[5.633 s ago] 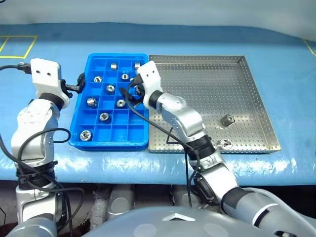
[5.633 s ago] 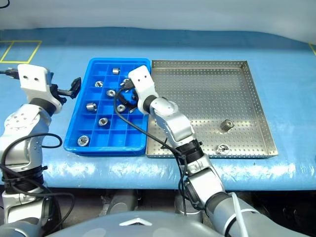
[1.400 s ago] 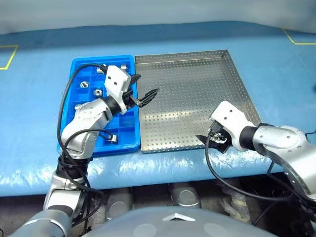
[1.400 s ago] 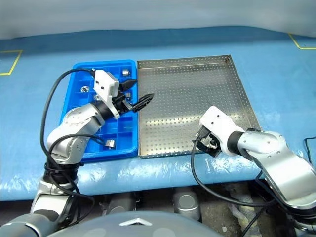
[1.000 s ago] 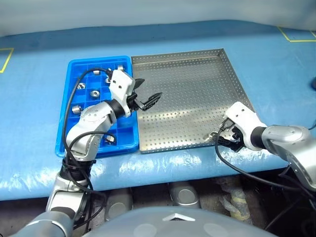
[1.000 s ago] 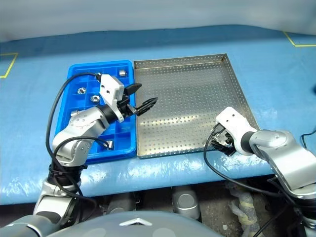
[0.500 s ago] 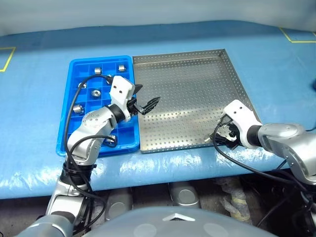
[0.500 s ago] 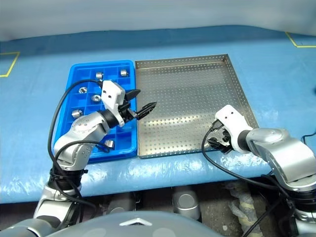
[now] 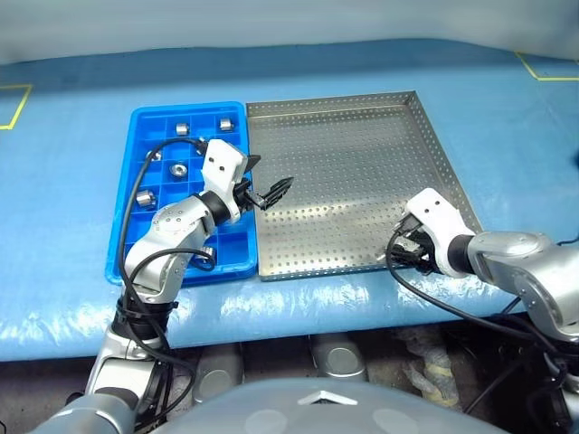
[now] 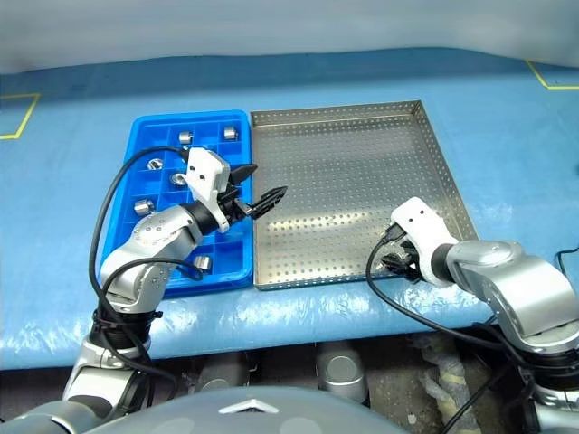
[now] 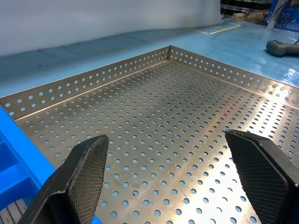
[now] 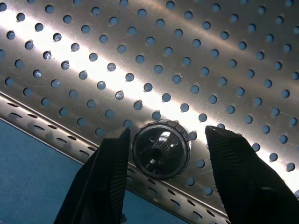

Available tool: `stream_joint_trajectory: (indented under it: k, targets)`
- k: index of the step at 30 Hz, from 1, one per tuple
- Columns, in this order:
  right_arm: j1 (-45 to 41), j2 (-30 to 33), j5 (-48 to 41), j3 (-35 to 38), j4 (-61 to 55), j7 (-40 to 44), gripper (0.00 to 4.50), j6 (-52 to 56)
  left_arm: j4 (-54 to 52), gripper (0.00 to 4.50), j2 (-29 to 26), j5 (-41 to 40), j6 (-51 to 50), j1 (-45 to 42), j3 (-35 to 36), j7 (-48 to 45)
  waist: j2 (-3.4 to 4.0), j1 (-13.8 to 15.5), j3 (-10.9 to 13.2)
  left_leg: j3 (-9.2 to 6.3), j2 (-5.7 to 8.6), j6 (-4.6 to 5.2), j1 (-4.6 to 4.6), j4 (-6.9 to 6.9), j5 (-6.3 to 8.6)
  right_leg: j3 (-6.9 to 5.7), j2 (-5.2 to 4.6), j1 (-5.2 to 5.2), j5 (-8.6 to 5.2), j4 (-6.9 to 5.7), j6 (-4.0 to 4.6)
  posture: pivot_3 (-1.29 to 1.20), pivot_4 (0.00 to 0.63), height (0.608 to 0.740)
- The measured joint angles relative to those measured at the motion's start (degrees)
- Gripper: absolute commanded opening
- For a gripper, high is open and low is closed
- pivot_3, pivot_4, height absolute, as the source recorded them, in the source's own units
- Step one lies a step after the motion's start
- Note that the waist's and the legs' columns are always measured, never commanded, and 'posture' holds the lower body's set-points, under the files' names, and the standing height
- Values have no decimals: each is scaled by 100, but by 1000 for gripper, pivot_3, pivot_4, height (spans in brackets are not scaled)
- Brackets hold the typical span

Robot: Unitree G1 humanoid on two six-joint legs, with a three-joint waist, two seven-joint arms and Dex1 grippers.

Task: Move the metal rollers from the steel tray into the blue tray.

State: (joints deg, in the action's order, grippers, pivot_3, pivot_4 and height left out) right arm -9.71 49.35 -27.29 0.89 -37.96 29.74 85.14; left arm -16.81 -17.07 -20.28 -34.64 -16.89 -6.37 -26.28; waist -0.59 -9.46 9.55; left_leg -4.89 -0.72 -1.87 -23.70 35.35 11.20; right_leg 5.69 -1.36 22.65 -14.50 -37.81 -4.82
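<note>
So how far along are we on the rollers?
Nearly done. Several metal rollers already sit in the blue tray. In hand: the right gripper straddles one last roller at the steel tray's front rim, jaws not yet visibly clamped. Left: grip, carry and drop it. The rest of the steel tray looks bare. The left gripper hangs open and empty over it.

Several metal rollers (image 12: pixel 161 150), one steel tray (image 9: pixel 344 163), blue tray (image 9: pixel 237 242).
</note>
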Motion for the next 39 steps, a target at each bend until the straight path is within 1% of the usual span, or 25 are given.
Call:
stream_joint_trajectory:
  k: [11,19,26,29,31,39]
  targets:
    - [-4,138,-4,-85,153,-10,2621,-5,0,4354,6,-1,0,0,0,5,-1,131,-4,-1,0,2,1,-1,1,-2,0,-2,0,2,1,-223,150,740]
    - [-136,118,-103,-99,709,56,2621,161,0,4354,46,6,1,1,0,37,-1,204,-4,-2,3,10,-1,-1,6,-2,-3,-4,-3,4,3,-216,150,740]
    - [-144,124,-149,-127,817,109,2621,216,0,4354,65,8,1,13,0,77,-1,225,-5,-2,3,18,0,-1,11,-4,-3,-5,-9,4,2,-218,150,740]
    - [-153,147,-185,-159,816,129,2070,223,0,4354,64,9,1,13,0,79,-1,234,-5,-2,3,18,0,0,11,-4,-3,-6,-10,4,2,-219,150,740]
    - [-208,168,-211,-177,825,130,1588,230,2,4354,63,13,1,12,0,80,-1,235,-5,-2,4,18,0,2,11,-4,-4,-7,-10,4,1,-221,150,740]
    - [-258,168,-210,-205,853,95,1586,226,2,4354,64,14,2,12,0,79,-1,232,-5,-2,4,19,3,10,12,-4,-4,-12,-10,2,0,-219,150,740]
